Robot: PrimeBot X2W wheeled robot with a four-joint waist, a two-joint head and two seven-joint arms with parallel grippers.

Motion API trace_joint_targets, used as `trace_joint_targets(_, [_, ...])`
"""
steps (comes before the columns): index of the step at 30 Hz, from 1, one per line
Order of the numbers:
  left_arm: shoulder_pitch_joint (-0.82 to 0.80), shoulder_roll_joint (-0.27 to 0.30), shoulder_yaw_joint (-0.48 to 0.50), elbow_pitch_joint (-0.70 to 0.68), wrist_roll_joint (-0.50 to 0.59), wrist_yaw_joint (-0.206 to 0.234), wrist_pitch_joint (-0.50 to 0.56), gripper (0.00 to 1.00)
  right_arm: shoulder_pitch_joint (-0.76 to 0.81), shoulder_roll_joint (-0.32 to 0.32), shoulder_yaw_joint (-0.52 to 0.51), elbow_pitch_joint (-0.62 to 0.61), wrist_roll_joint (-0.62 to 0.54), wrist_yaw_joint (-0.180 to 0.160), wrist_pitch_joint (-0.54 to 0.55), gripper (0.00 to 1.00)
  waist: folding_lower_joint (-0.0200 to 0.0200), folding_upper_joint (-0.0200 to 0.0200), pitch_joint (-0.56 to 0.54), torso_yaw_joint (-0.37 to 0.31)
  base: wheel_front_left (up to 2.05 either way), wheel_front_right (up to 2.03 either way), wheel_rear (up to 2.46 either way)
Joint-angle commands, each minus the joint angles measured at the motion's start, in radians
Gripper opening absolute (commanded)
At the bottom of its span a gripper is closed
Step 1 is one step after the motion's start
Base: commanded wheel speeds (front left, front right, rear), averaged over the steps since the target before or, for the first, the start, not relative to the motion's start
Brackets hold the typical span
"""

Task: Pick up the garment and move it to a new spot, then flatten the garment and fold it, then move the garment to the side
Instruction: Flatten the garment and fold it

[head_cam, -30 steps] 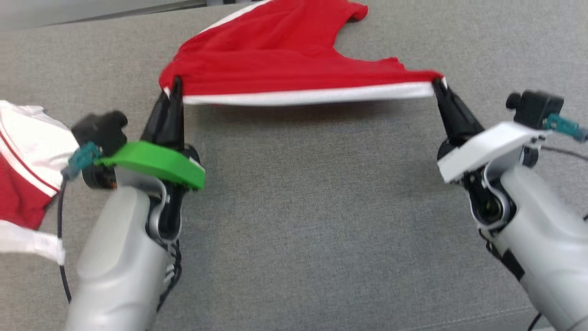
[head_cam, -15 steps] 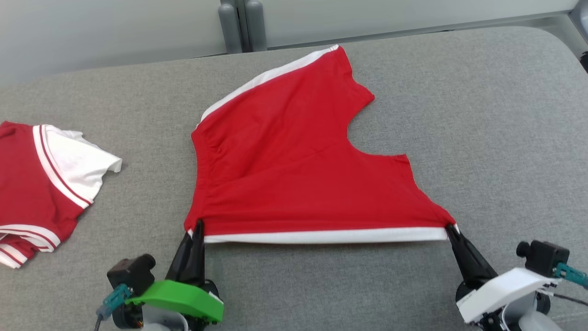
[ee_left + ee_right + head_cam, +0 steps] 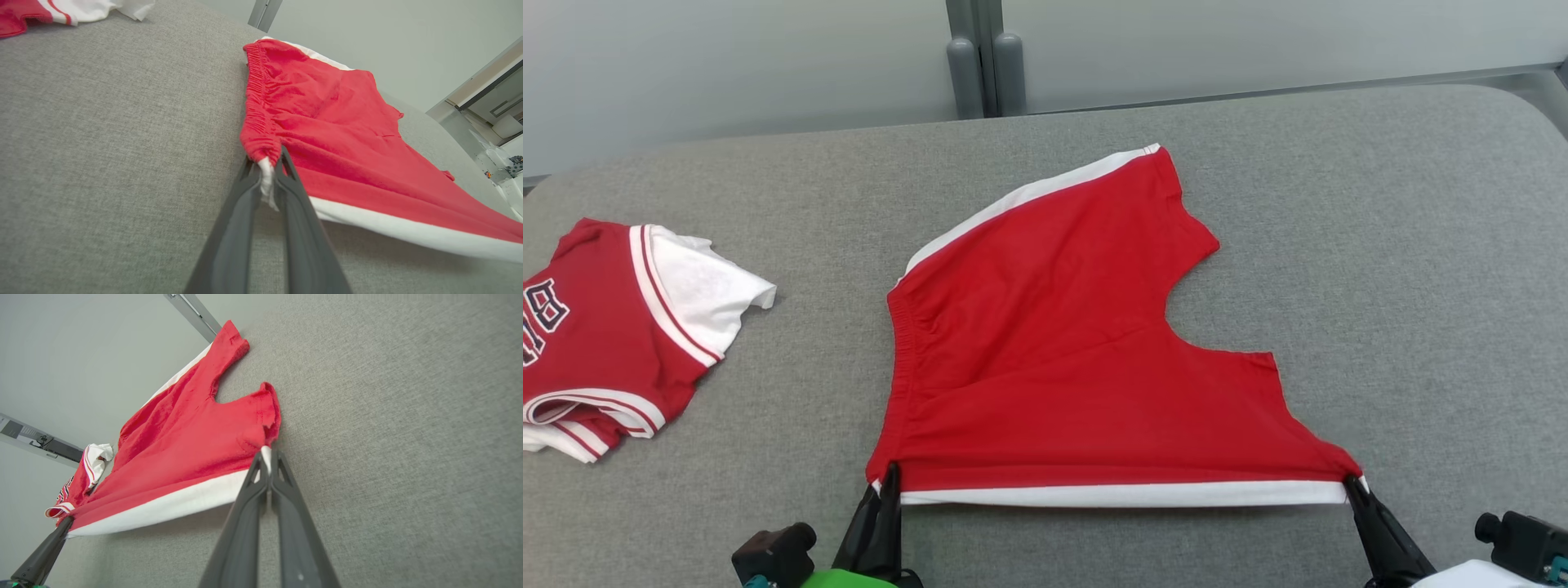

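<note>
The red garment (image 3: 1054,351) lies spread on the grey desk (image 3: 1380,245), and its near white edge is lifted a little. The left gripper (image 3: 889,478) and the right gripper (image 3: 1352,485) each pinch one near corner. The cloth seems light, soft and limp, so corners and hems are the good places to hold it.

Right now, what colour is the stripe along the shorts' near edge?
White stripe on red shorts; best in the head view.

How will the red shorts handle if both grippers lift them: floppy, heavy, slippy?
Likely floppy: the red shorts lie limp, with the white edge taut between left gripper and right gripper. Probably light: thin fabric. Slip risk: each gripper pinches just a corner.
</note>
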Motion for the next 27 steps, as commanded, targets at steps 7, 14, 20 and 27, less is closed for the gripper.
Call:
trace_joint_targets(7, [-0.048,0.005,-0.037,0.014,0.016,-0.006,-0.004,0.0,-0.065,0.027,-0.072,-0.04,-0.049,-0.004,0.048,0.0,0.0001,0.0,-0.016,0.021,0.0,0.0,0.0])
trace_joint_targets(14, [-0.131,0.003,-0.078,0.019,0.007,-0.008,-0.002,0.0,-0.219,-0.019,-0.055,-0.028,-0.072,-0.003,0.087,0.0,0.0001,0.0,0.01,0.042,0.0,0.0,0.0])
trace_joint_targets(20, [-0.243,0.002,-0.108,0.03,-0.01,0.0,0.01,0.0,-0.409,-0.053,-0.033,0.059,-0.065,-0.003,0.098,0.0,0.0001,0.0,0.055,0.072,0.0,0.0,0.0])
trace_joint_targets(27, [-0.427,0.002,-0.165,0.088,-0.056,0.011,0.021,0.0,-0.674,-0.085,0.005,0.247,-0.058,-0.003,0.084,0.0,0.0001,0.0,0.132,0.113,0.0,0.0,0.0])
